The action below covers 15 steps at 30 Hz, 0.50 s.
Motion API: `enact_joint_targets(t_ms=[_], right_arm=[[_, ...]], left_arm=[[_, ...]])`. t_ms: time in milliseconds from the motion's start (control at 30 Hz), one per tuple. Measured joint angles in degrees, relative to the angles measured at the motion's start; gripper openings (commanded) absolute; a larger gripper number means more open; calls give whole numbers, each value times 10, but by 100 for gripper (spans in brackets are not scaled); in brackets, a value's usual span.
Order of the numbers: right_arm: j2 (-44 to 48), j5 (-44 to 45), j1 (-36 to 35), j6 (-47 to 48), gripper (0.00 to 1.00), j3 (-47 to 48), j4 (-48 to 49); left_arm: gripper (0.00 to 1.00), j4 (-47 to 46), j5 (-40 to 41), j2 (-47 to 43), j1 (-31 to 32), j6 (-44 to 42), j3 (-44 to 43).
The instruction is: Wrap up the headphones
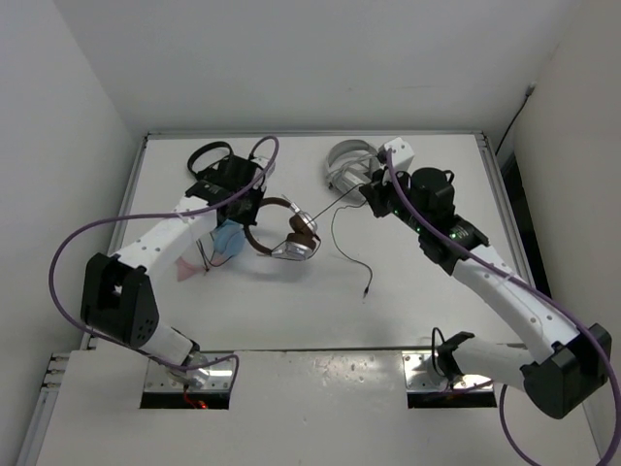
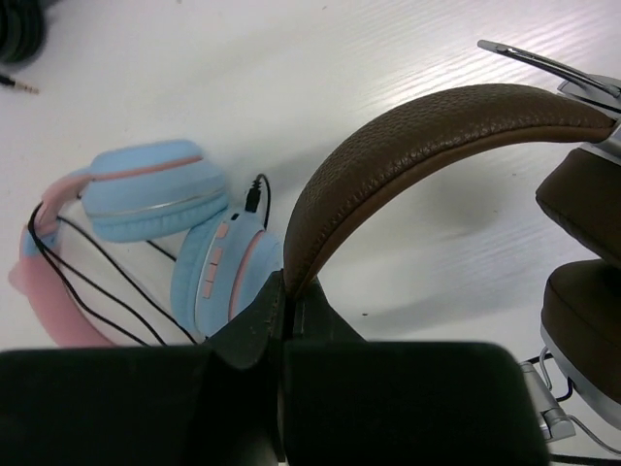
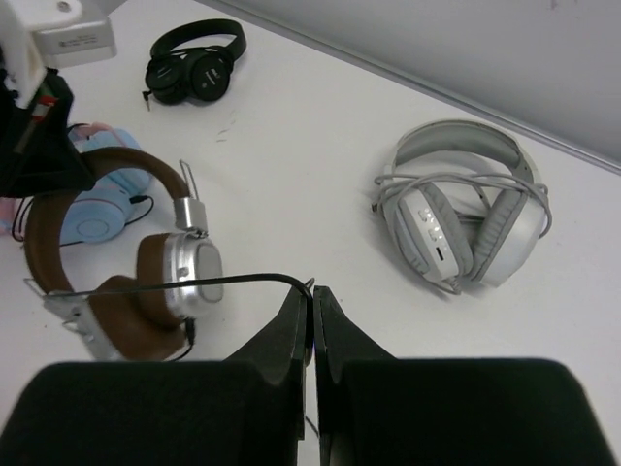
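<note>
Left gripper (image 2: 283,301): jaws pressed together on the brown headband (image 2: 437,126) of the headphones (image 1: 291,236), near the top of the arch; you hold the set a little left of the table's middle, earcups turned toward the right arm

Right gripper (image 3: 312,296): fingers shut, pinching the thin black cable (image 3: 233,282) a short way out from the silver earcup (image 3: 194,267)

Governing relation: the headphones lie to the left of your right gripper; the cable span from earcup to pinch runs roughly left to right and looks nearly straight. Beyond the pinch the rest trails toward the near edge, its free end (image 1: 366,291) lying loose. Your right arm owns the cable, your left the frame

Surface: white table (image 1: 437,320), smooth and flat; the slack should slide on it easily

Room: blue-and-pink headphones (image 2: 155,194) just beside your left gripper; white-grey headphones (image 3: 466,204) near your right, on the far side; black headphones (image 3: 194,63) toward the far left. Open space lies nearward, where the slack rests
</note>
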<state>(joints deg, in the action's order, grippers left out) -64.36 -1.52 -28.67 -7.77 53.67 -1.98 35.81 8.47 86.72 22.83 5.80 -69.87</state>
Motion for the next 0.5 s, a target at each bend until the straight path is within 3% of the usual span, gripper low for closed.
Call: enact_joint_targets(t_ms=[400, 500], right_arm=[[-145, -57, 82, -14, 0, 25, 66], [-187, -85, 95, -40, 11, 36, 82]], left_arm=[[0, -21, -109, -59, 5, -63, 8], [0, -21, -119, -62, 5, -63, 8]])
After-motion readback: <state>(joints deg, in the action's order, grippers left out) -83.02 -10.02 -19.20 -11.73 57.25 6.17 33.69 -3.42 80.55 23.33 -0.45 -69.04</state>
